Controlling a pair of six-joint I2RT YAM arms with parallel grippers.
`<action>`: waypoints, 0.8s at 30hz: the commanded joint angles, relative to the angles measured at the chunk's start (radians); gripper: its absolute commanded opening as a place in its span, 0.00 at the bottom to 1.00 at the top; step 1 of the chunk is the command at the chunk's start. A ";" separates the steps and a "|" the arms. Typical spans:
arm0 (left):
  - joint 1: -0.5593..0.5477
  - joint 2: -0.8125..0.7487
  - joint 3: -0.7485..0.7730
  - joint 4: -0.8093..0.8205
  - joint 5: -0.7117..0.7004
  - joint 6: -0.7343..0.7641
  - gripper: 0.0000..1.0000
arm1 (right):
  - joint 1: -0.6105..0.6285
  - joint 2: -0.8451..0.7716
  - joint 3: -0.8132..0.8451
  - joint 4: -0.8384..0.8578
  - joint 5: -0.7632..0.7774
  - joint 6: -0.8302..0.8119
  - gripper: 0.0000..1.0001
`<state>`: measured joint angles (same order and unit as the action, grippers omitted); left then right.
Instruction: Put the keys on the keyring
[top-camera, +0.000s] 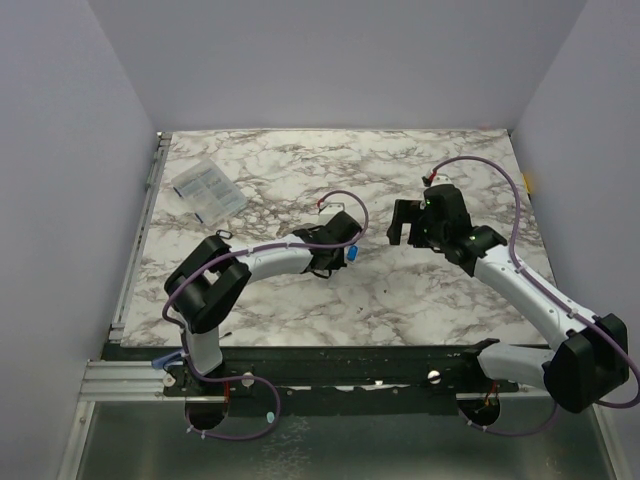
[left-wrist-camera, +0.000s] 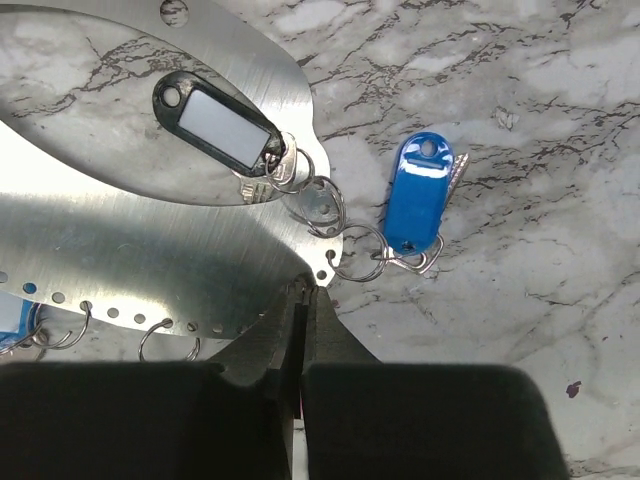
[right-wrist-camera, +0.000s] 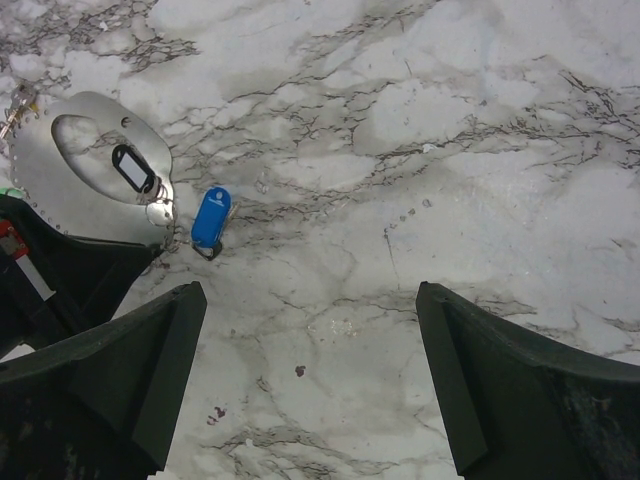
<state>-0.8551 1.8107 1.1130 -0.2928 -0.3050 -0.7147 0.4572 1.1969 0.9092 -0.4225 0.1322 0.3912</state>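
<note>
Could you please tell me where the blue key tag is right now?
The blue key tag lies on the marble table just right of the metal plate in the left wrist view, apparently linked to its edge by small rings.

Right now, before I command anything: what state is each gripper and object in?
left gripper: shut on the metal plate at its rim.
right gripper: open wide, empty.
metal plate: held at its rim.
black-tagged key: lying on the plate, ringed.
blue-tagged key: flat on the table, linked by rings towards the plate.
clear packet: flat on the table, untouched.
</note>
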 joint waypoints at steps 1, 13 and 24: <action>-0.005 0.010 0.023 0.002 -0.025 0.021 0.00 | 0.005 0.005 -0.010 -0.022 -0.013 -0.009 0.99; -0.015 -0.222 -0.057 0.034 -0.018 0.225 0.00 | 0.005 -0.090 -0.030 0.060 -0.158 -0.022 0.99; -0.018 -0.499 -0.149 0.062 0.118 0.391 0.00 | 0.004 -0.221 -0.077 0.250 -0.434 -0.042 1.00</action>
<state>-0.8654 1.4048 0.9974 -0.2653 -0.2676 -0.4152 0.4572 1.0225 0.8574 -0.2855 -0.1421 0.3725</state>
